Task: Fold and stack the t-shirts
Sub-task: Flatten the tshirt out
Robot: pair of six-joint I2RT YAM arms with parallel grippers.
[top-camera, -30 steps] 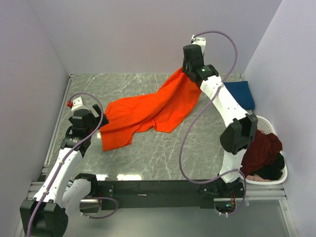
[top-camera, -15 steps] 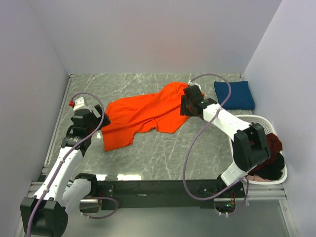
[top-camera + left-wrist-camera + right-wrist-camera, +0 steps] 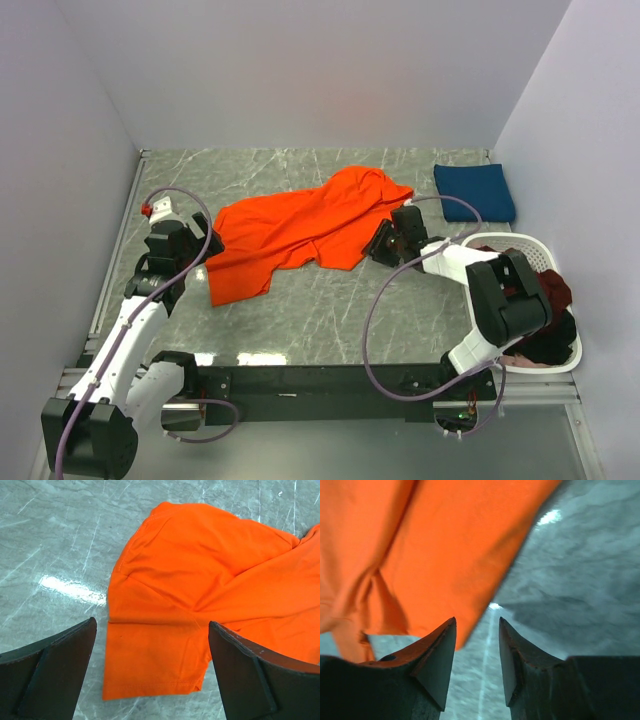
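Grey marble-patterned table top (image 3: 330, 300), pale veins running across it. 3 plain pale lavender walls close it in: back wall (image 3: 300, 70) at 12 o'clock, left wall (image 3: 50, 200) at 9, right wall (image 3: 590, 130) at 3. Metal strip (image 3: 126, 205) along the 9 o'clock edge. Black rail (image 3: 320, 378) at 6. Soft overhead light; bright glare patch (image 3: 240, 358) near 6 o'clock.

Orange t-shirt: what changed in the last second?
The right tool released the orange t-shirt, whose far corner it had held raised, and swung down toward the near side; it now sits open by the shirt's right edge. The corner dropped onto the table. The left tool, navy t-shirt and basket stayed put.
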